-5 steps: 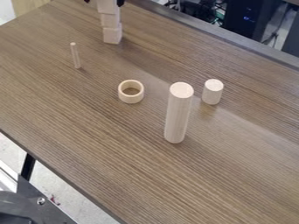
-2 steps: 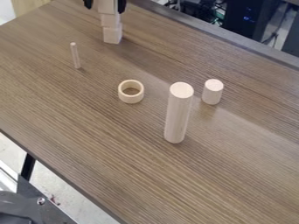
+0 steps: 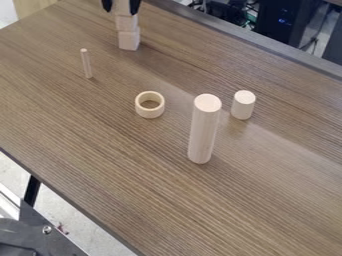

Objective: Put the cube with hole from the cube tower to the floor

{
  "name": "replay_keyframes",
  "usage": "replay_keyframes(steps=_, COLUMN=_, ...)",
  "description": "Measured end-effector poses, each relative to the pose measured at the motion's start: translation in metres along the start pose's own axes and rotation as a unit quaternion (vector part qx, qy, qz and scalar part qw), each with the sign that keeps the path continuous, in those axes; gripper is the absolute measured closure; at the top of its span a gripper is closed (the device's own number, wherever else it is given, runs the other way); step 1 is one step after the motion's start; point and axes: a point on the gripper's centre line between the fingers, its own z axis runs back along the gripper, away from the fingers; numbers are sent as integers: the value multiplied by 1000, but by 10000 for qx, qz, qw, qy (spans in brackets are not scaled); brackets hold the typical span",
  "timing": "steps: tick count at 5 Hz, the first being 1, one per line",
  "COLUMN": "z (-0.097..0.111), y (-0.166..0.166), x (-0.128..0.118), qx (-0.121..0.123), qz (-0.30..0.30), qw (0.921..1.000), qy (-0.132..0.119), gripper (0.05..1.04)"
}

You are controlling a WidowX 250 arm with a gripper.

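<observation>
Partly cut off by the view's top edge, left of centre, the black two-finger gripper (image 3: 121, 8) is at the upper part of the pale wooden cube tower (image 3: 129, 40); whether it grasps a cube or is released cannot be told. The tower's top is cropped too, and which cube has the hole is unclear. Nearer on the brown wood-grain table (image 3: 100, 150) are a thin wooden peg (image 3: 86, 64), a pale wooden ring (image 3: 150, 112), and a short (image 3: 243, 106) and a tall wooden cylinder (image 3: 203, 131).

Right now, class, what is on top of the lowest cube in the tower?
A second cube sits on the lowest cube, with a third cube above, at the hand. The lowest cube's top face is mostly covered, so I can't tell whether it has a hole.
</observation>
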Motion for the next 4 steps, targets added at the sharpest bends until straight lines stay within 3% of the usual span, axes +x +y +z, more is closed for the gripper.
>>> replay_keyframes(steps=2, z=5, y=-2, x=-9, qx=-219, qz=-24, qw=9998, qy=-28, gripper=489)
replay_keyframes(steps=4, z=31, y=-15, x=-25, qx=-494, qz=-379, qw=9976, qy=-310, gripper=489)
